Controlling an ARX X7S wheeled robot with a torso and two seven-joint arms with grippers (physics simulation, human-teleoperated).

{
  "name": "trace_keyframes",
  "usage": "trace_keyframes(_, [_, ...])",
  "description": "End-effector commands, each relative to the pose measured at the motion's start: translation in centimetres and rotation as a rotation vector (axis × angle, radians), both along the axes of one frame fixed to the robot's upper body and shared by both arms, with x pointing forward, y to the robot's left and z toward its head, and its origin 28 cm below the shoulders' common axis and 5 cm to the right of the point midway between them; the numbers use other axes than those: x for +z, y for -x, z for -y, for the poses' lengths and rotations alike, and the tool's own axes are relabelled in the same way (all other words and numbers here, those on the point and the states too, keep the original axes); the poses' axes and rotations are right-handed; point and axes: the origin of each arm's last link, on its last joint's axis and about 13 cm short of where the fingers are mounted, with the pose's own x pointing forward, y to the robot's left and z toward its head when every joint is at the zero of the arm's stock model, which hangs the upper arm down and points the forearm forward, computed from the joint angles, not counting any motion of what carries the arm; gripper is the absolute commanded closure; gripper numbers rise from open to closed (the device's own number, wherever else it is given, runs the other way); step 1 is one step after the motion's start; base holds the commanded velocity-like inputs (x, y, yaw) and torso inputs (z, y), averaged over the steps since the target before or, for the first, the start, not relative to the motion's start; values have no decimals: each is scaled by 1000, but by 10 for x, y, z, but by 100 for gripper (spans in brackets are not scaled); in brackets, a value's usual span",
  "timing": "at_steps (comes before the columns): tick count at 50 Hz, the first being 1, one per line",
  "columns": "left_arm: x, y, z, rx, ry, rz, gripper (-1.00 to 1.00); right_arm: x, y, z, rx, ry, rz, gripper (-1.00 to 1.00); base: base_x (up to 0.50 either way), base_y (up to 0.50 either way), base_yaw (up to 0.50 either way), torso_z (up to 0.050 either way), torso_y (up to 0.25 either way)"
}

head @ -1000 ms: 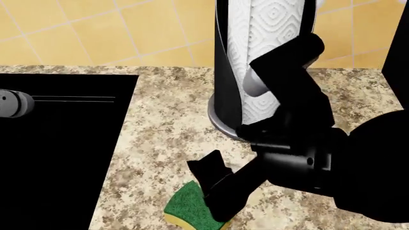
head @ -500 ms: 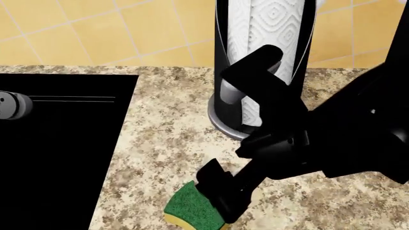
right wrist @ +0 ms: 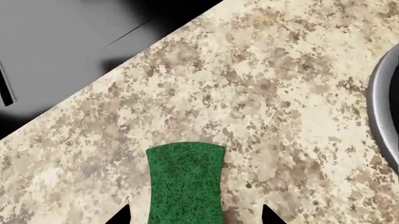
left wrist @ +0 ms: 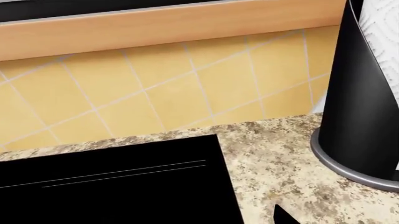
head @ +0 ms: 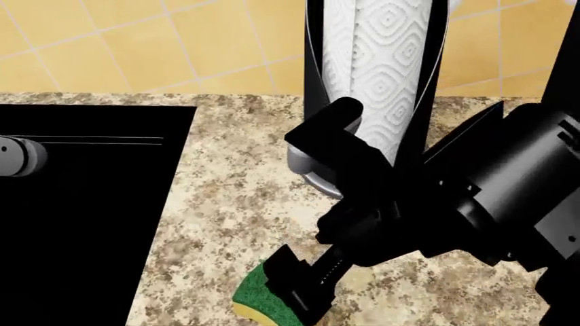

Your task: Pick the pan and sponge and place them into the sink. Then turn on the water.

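Observation:
The sponge, green top on a yellow base, lies flat on the speckled counter at the head view's bottom edge. My right gripper is down over it from the right and covers its right part. In the right wrist view the sponge lies between the two black fingertips, with a gap on each side, so the gripper is open. The black surface with thin ridge lines at the left looks like the sink's drainboard. Only one dark tip of the left gripper shows. The pan and the water are out of view.
A tall black paper towel holder with a grey base stands just behind my right arm. A yellow tiled wall backs the counter. A grey cylinder juts in at the left edge over the black surface.
My right arm has swung left and forward, its wrist coming lower over the sponge. The sponge has not moved.

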Motion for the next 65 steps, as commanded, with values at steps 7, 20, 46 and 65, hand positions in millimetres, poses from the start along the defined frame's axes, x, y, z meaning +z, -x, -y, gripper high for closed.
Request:
trace_keyframes(7, [-2,0,-2,0,0,-4,-100,-25,-12,-15,9,-8,-71,-100,0,0,0,0,0])
trace_keyframes(20, [-6,-1,-2,1,-2,-8,-100,-36,-17,-20,-9,-11,-113,-100,0,0,0,0,0])
trace_keyframes(46, [-7,0,-5,2,-1,-10,-100,-63,-11,-21,-25,41,-190,-100,0,0,0,0,0])
trace_keyframes(65, [-7,-3,0,-2,-4,-8,-100,-37,-14,-19,-55,9,10,100,0,0,0,0,0])
